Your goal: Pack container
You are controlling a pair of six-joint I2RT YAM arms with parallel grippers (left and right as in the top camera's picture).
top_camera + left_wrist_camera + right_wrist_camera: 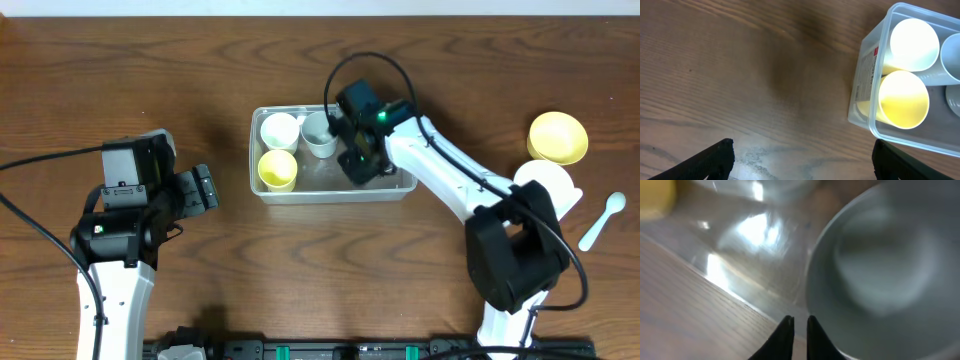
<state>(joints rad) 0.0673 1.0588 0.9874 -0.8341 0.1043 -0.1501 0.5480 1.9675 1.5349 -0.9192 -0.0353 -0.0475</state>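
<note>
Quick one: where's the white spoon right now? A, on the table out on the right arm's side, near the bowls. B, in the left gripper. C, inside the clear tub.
A: the spoon lies on the bare table on the right arm's side, just past the white bowl and well clear of the tub.
</note>
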